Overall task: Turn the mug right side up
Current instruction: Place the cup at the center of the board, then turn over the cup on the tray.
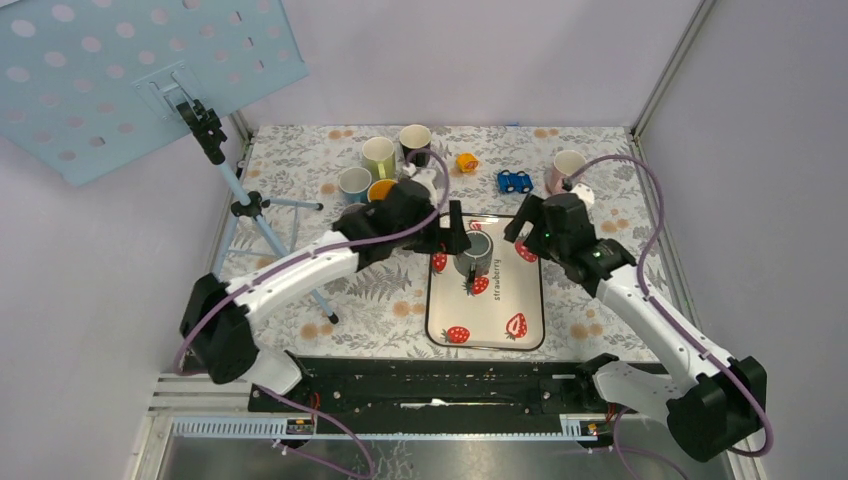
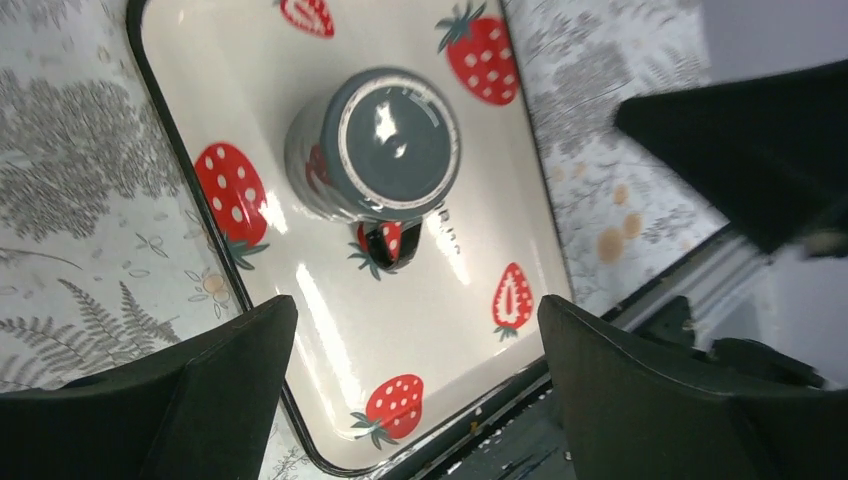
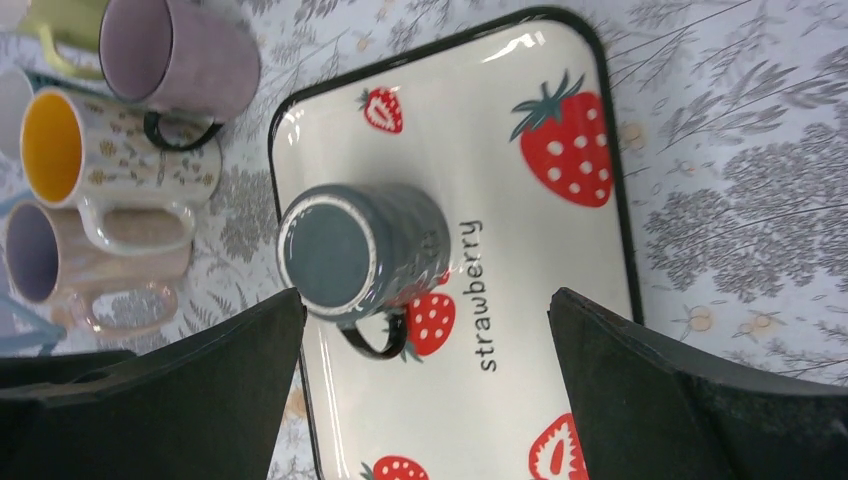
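Note:
A grey mug (image 1: 474, 252) stands upside down, base up, on the white strawberry tray (image 1: 500, 312); its black handle points toward the near edge. My left gripper (image 1: 449, 233) hovers just left of the mug, open and holding nothing. In the left wrist view the mug (image 2: 385, 140) lies ahead of the open left gripper (image 2: 417, 305), over the tray (image 2: 330, 330). My right gripper (image 1: 520, 226) hangs open to the right of the mug. The right wrist view has the mug (image 3: 345, 250) near the left finger of the right gripper (image 3: 425, 300), above the tray (image 3: 560, 260).
Several upright mugs cluster behind the tray: green (image 1: 378, 155), dark (image 1: 415, 143), pale blue (image 1: 354, 183) and yellow-lined (image 1: 381, 190). A pink mug (image 1: 568, 166), blue toy car (image 1: 514, 181) and orange toy (image 1: 466, 161) sit at the back. A tripod (image 1: 250, 210) stands left.

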